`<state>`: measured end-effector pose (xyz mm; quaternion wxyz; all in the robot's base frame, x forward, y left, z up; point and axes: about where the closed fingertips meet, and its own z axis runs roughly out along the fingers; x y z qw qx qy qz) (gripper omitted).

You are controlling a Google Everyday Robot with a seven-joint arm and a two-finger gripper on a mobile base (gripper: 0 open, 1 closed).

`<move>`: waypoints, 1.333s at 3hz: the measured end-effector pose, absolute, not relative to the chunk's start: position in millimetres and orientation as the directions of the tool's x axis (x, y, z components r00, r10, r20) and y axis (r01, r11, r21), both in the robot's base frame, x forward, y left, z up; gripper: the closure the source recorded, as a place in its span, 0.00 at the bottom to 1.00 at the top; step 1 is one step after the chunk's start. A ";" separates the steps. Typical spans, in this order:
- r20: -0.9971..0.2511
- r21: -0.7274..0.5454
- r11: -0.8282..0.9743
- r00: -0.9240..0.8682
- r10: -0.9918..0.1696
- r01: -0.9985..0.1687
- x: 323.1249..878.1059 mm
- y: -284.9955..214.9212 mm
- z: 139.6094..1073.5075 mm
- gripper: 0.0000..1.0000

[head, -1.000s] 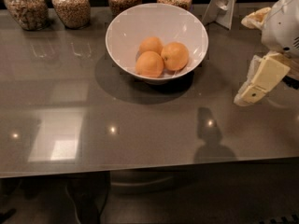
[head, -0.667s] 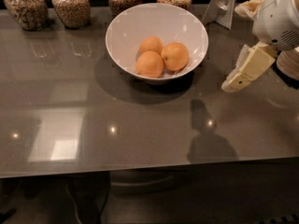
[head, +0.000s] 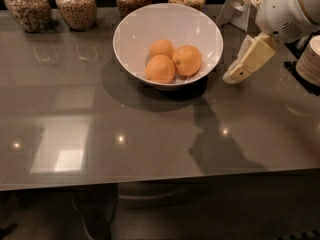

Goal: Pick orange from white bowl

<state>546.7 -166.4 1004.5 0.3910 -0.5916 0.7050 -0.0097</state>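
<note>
The white bowl [head: 135, 34] stands on the grey table at the back centre. Three oranges lie in it: one at the front left [head: 160, 69], one at the right [head: 187, 60] and one behind them [head: 162, 48]. No dark stem dot shows clearly on any of them. My gripper [head: 236, 76] hangs from the white arm [head: 285, 9] at the right. It points down and to the left, just outside the bowl's right rim and well above the table. It holds nothing that I can see.
Several glass jars of grain [head: 76, 5] line the table's back edge behind the bowl. A stack of plates [head: 310, 59] sits at the far right edge. A white stand [head: 235, 9] is behind the gripper. The table's front edge [head: 150, 181] runs across the lower part of the view.
The gripper has moved left and slightly up, from the right edge of the view to just beside the bowl's right rim. The bowl and oranges have not moved.
</note>
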 end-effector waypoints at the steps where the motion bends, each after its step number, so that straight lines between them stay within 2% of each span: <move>1: -0.527 -0.491 0.286 0.019 -0.850 -0.823 564.7 -166.7 997.1 0.00; 3: -0.477 -0.531 0.208 0.086 -0.875 -0.821 606.1 -155.5 986.8 0.04; 4: -0.468 -0.535 0.191 0.101 -0.878 -0.823 619.0 -150.7 984.2 0.23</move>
